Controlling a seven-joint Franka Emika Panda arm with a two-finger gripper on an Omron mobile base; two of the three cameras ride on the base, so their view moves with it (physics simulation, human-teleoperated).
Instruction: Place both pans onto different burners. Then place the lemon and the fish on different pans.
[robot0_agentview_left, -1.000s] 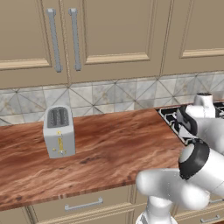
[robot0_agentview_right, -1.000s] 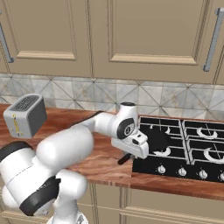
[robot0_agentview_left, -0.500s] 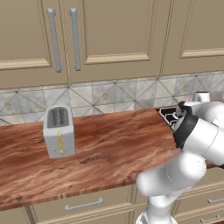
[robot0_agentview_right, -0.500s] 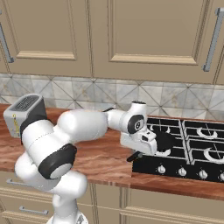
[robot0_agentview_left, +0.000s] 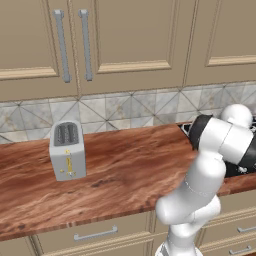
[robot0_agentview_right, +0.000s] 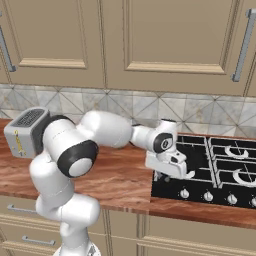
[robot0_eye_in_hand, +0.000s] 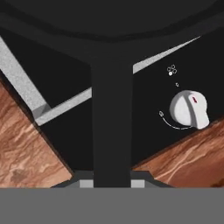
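My gripper (robot0_agentview_right: 167, 175) hangs low over the front left corner of the black hob (robot0_agentview_right: 200, 172). In the hand view the gripper (robot0_eye_in_hand: 111, 181) is shut on the long black handle (robot0_eye_in_hand: 111, 122) of the black pan, whose dark round body (robot0_eye_in_hand: 109, 17) runs along the top edge. A silvery knob (robot0_eye_in_hand: 189, 109) lies just right of the handle. Ring burners (robot0_agentview_right: 235, 150) under wire grates sit further right, above a row of knobs (robot0_agentview_right: 207, 196). In the right base view the pan blends into the dark hob under my hand. The grey pan, the lemon and the fish are out of view.
A silver toaster (robot0_agentview_left: 67, 150) stands on the brown wooden counter (robot0_agentview_left: 125, 170) to the left; the same toaster (robot0_agentview_right: 25, 132) sits behind my arm's elbow. Beige wall cabinets (robot0_agentview_right: 165, 40) hang above a tiled backsplash. Drawers run below the counter's front edge.
The arm's elbow has swung up and to the right. The hand, with the pan handle in it, has shifted right from the hob's left edge to over its front left corner.
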